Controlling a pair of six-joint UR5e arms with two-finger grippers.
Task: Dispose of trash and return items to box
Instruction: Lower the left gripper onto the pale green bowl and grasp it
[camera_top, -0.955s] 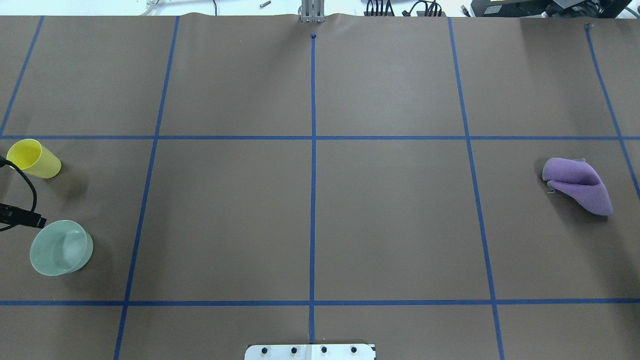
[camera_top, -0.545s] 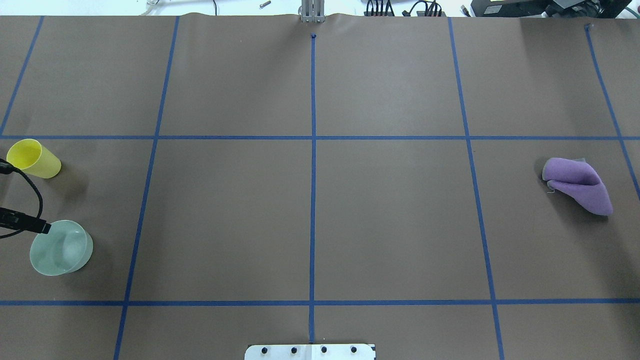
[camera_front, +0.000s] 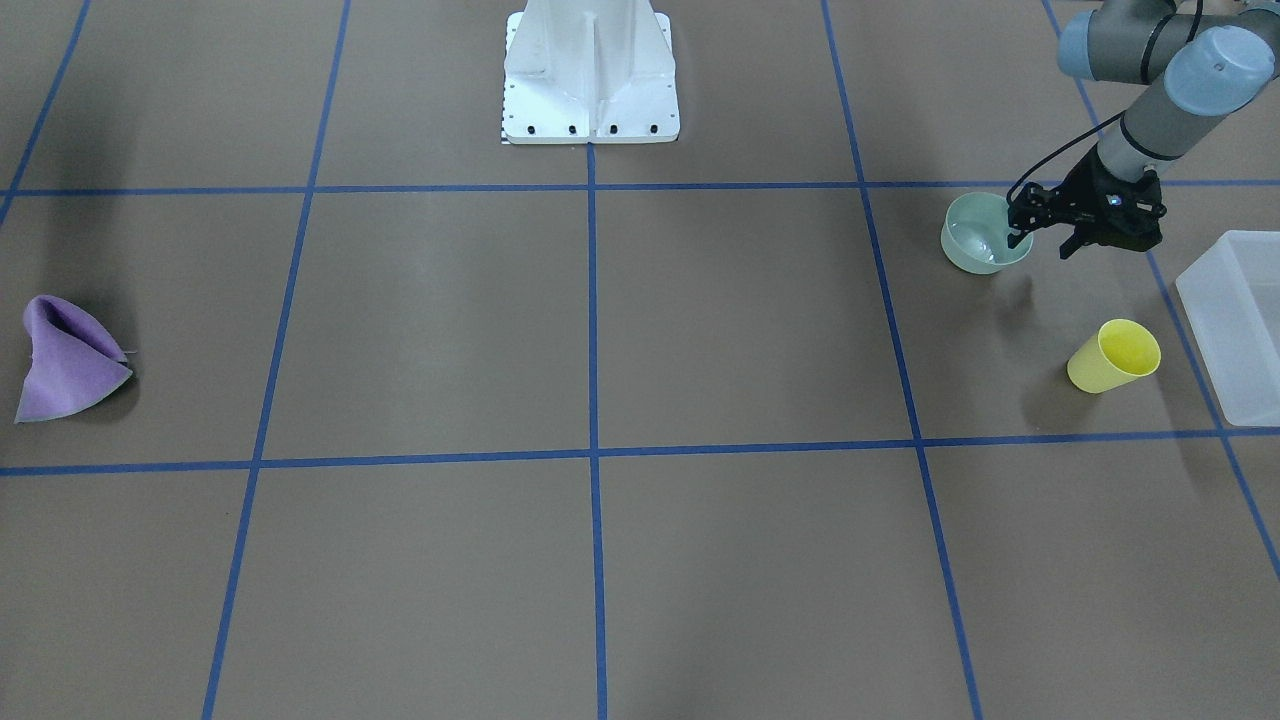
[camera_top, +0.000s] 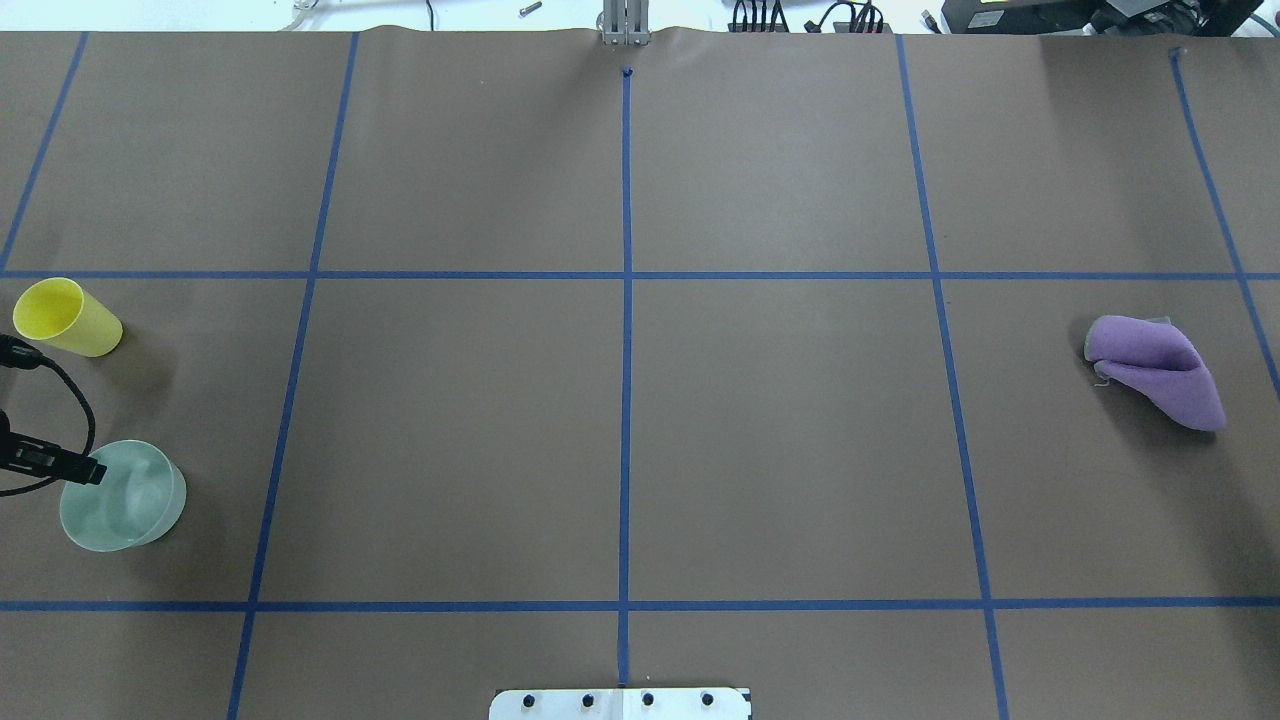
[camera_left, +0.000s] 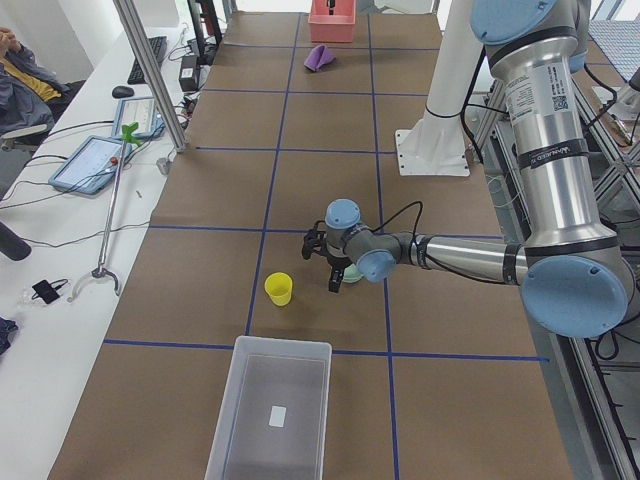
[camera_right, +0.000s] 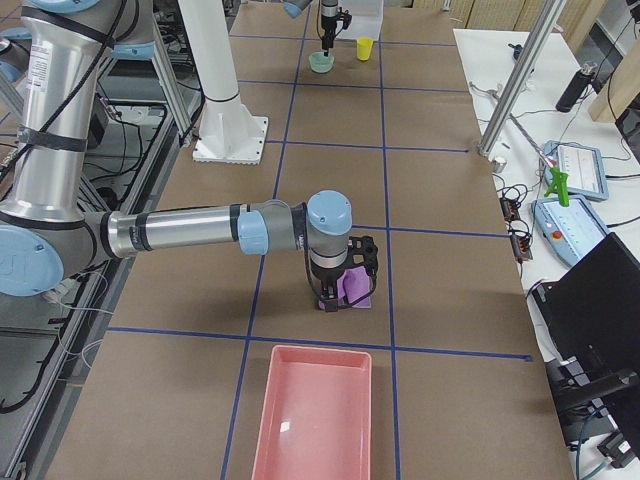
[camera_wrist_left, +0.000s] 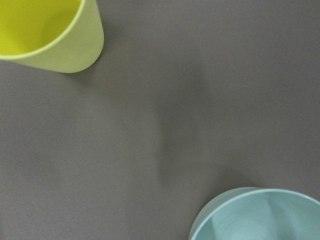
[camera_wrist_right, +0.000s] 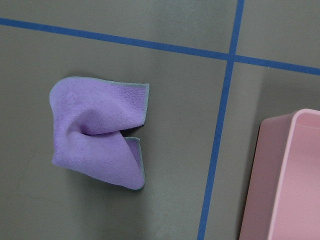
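The mint-green bowl (camera_front: 982, 248) stands upright at the table's left end; it also shows in the overhead view (camera_top: 125, 500) and the left wrist view (camera_wrist_left: 260, 215). My left gripper (camera_front: 1042, 242) is open and straddles the bowl's rim, one finger inside and one outside. One fingertip (camera_top: 88, 471) shows in the overhead view. The yellow cup (camera_front: 1112, 357) stands upright a little apart, between the bowl and the translucent box (camera_front: 1235, 320). The box looks empty in the exterior left view (camera_left: 270, 410). My right gripper (camera_right: 338, 300) hangs over the purple cloth (camera_right: 357, 288); it is open.
The purple cloth (camera_top: 1155, 368) lies crumpled at the table's right end. A pink tray (camera_wrist_right: 290, 175) sits just beyond it at that end. The white robot base (camera_front: 590, 75) stands at the table's near middle edge.
My left gripper's finger has moved from beside the bowl onto its rim. The bowl, the cup and the cloth have not moved.
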